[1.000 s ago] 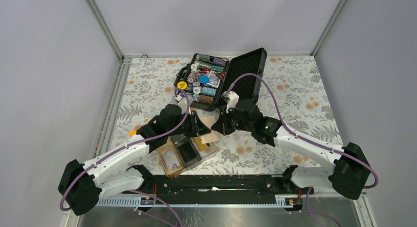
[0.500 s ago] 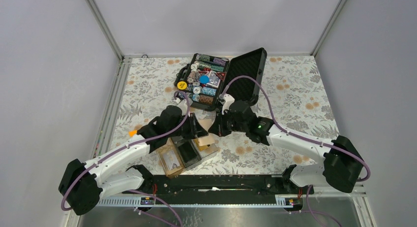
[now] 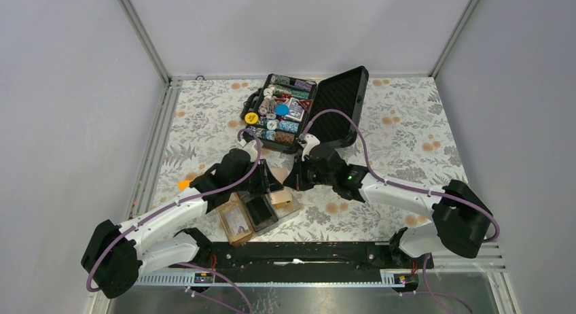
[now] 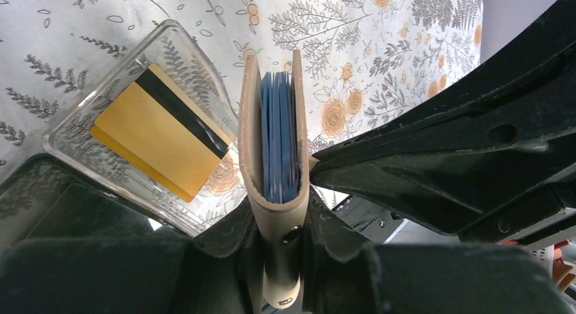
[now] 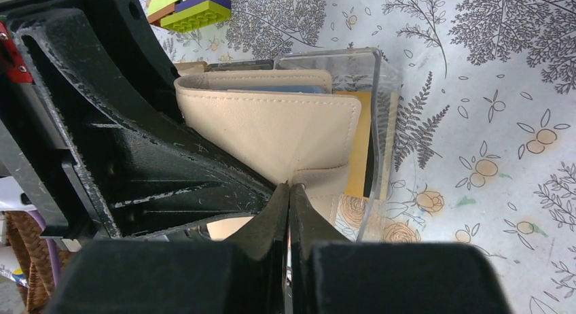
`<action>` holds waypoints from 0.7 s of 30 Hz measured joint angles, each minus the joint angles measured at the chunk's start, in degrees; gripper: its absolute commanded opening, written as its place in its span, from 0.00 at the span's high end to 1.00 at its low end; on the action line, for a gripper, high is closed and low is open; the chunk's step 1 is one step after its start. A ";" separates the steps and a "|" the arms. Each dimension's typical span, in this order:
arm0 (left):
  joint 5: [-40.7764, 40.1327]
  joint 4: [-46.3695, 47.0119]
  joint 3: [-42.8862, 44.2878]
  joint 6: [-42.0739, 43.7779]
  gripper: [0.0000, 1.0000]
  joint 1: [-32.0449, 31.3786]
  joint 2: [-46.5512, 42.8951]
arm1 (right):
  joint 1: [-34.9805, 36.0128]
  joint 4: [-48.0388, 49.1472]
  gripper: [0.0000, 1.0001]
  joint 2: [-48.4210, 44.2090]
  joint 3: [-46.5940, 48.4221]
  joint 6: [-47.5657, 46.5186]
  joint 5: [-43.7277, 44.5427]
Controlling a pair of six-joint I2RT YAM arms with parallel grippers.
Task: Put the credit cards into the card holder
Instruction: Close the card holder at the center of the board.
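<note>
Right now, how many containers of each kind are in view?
card holder: 1
open tray: 3
black chip case: 1
Total: 5

A robotics lab cell. Plain grey panel walls and aluminium posts box in a desk under a floral cloth. A left arm and a right arm, trailing purple cables, are bolted to a black rail at the near edge.
</note>
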 measured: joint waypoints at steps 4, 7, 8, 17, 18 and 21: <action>-0.42 -0.24 -0.76 0.04 1.00 0.33 0.00 | 0.66 1.29 1.00 1.66 0.00 0.83 0.66; -0.46 -0.28 -1.53 0.17 1.00 0.61 -0.02 | 1.14 2.19 1.00 2.93 -0.02 1.31 0.90; -0.44 0.02 -1.90 0.17 1.00 0.66 -0.02 | 1.22 2.25 1.00 3.28 -0.02 1.49 0.96; 0.09 2.67 -3.74 0.52 1.00 0.87 -0.20 | 1.46 2.95 1.00 3.93 -0.35 2.45 1.42; 0.11 2.67 -3.74 0.63 1.00 0.87 -0.28 | 1.46 3.17 1.00 3.93 -0.44 2.58 1.44; 0.17 2.67 -3.74 0.96 1.00 0.98 -0.46 | 1.46 3.74 1.00 3.93 -0.63 2.78 1.44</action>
